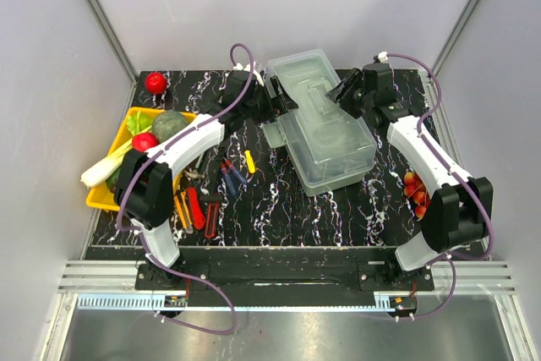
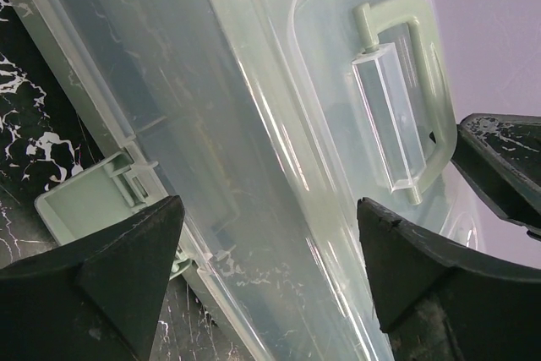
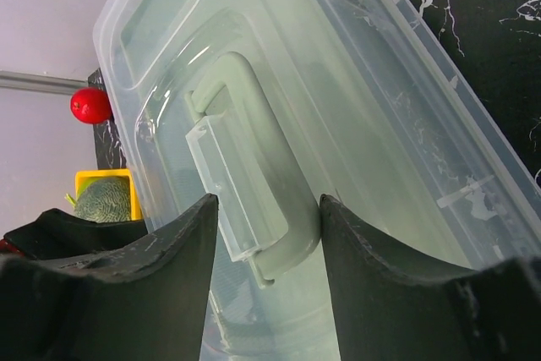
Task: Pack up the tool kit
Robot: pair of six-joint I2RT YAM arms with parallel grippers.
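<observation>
Right gripper (image 3: 268, 209) astride toolbox handle (image 3: 289, 238), possibly touching; contact indistinct.

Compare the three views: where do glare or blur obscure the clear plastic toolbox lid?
Top external: evenly lit, sharp; sheen on the pale grey-green plastic toolbox. Left wrist: bright streaks across its clear lid, black fingers featureless. Right wrist: mild glare, pale green handle crisp.

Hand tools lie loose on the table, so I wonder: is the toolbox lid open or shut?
Shut: the clear lid lies flat on the toolbox, though the side latch is flipped outward, unfastened.
</observation>
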